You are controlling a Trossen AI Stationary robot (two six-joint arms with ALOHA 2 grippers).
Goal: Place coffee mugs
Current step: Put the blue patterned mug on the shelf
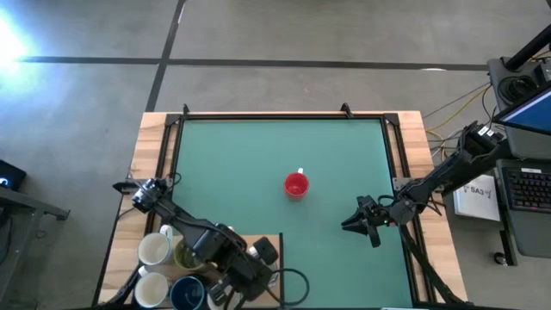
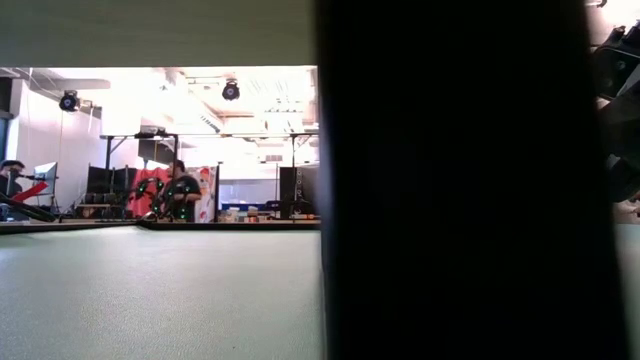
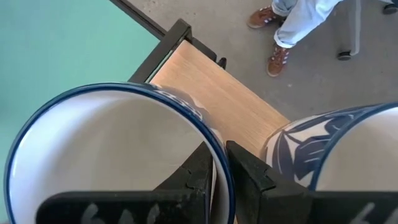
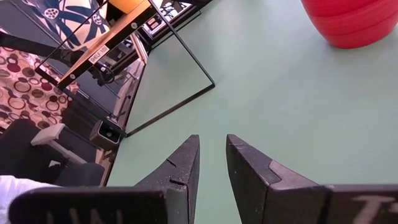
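red mug mid-mat, clear around | left gripper pinching white mug rim

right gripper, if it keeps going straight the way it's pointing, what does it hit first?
Probably the shelf. The right gripper, empty with a narrow gap between its fingers, points left across the mat toward the shelf, with only bare mat between. It may pass just beside the shelf; the exact line and height are unclear.

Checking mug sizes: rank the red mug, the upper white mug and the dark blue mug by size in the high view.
1. Upper white mug and dark blue mug: look alike, the blue one partly hidden.
2. Red mug, smallest.
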